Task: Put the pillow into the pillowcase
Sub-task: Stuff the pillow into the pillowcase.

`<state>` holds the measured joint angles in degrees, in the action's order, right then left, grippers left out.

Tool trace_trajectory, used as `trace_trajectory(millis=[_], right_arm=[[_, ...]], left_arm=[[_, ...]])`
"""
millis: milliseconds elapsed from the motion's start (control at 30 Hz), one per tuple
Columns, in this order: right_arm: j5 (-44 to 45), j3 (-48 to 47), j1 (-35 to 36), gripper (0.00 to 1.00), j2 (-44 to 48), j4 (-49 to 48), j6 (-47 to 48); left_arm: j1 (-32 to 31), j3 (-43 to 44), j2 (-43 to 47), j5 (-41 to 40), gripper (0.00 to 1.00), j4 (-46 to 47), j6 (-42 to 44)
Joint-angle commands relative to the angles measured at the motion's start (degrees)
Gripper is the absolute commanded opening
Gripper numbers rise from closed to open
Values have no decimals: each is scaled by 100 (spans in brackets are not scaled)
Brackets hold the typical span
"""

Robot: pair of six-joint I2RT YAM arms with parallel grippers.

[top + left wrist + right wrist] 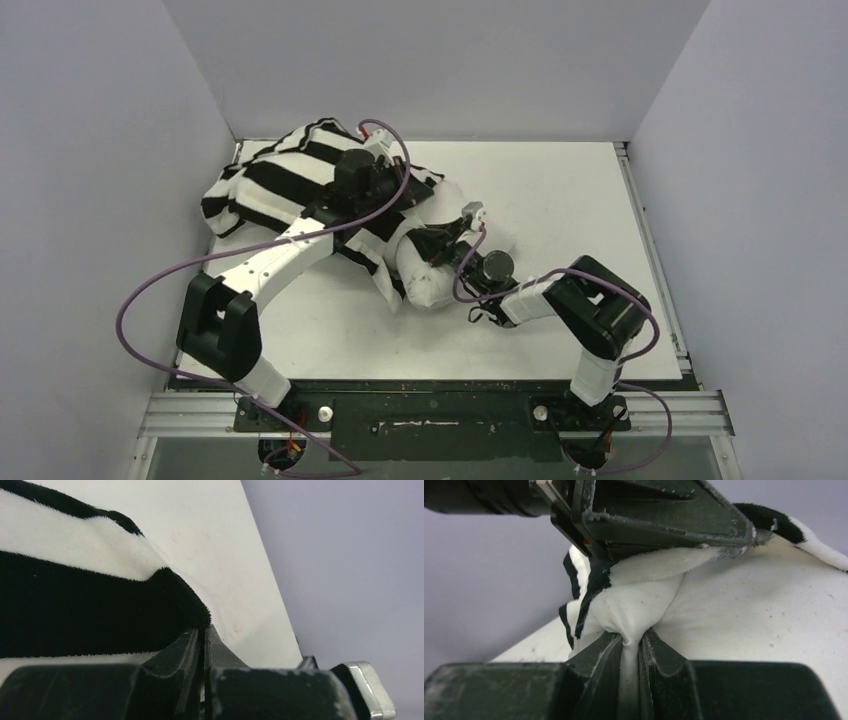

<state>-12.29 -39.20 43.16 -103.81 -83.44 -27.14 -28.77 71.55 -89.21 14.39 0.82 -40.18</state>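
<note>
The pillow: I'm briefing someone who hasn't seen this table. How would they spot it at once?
On the white table, a black-and-white striped pillowcase lies heaped left of centre. The pillow bulges from its near right end, pinched by the right tool. It alone is plump, plain off-white, unstriped.

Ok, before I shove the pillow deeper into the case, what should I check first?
1. Left gripper shut on the pillowcase edge: ok.
2. Right gripper pinching a fold of the pillow: ok.
3. Pillow fully inside: not ok; its near end shows bare in the top view.
4. Case mouth spread wide enough for the rest: cannot tell, as the fabric is bunched.
5. Grippers apart from each other: cannot tell; they sit very close in the right wrist view.
6. Purple cable free of the fabric: cannot tell; it loops over the pillowcase.
</note>
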Motion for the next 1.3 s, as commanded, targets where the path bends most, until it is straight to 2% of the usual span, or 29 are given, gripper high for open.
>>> trace_trajectory(millis=[0, 133, 167, 200, 233, 267, 367, 400, 500, 600, 700, 900, 1100, 1267], right_arm=[[12, 730, 138, 0, 960, -849, 827], [-49, 1125, 138, 0, 1507, -31, 1232], [-49, 1128, 140, 0, 1594, 215, 1306], [-41, 1144, 143, 0, 1660, 372, 1368], [-37, 1182, 141, 0, 1689, 407, 1396], [-36, 1225, 136, 0, 1690, 390, 1404], [-116, 1278, 123, 0, 1639, 399, 1404], [-143, 1295, 129, 0, 1599, 400, 1382], [-297, 1387, 140, 0, 1504, 270, 1281], [-427, 1506, 141, 0, 1488, 126, 1243], [-489, 1533, 140, 0, 1602, 329, 1327], [-482, 1501, 143, 0, 1754, 613, 1433], [-516, 1452, 139, 0, 1677, 715, 1447], [-615, 1430, 140, 0, 1583, 808, 1460]], left_arm=[[-632, 117, 22, 1188, 0, 1410, -902], [-508, 93, 338, 979, 0, 902, -538], [-454, 186, 383, 962, 7, 639, -346], [-340, 303, 405, 1010, 19, 325, -137], [-171, 416, 426, 1058, 35, -83, 162], [43, 539, 464, 981, 43, -625, 488], [824, 625, 742, -188, 51, -1677, 1380], [1064, 581, 835, -645, 53, -1744, 1618], [1850, 549, 790, -1323, 61, -1638, 1885], [2468, 641, 388, -1373, 63, -1332, 1934], [2757, 747, -175, -1039, 64, -944, 1968], [2772, 881, -954, -514, 67, 241, 2065], [2770, 1325, -1753, -360, 67, 726, 1934], [2767, 2014, -2476, -324, 53, 1442, 1880]])
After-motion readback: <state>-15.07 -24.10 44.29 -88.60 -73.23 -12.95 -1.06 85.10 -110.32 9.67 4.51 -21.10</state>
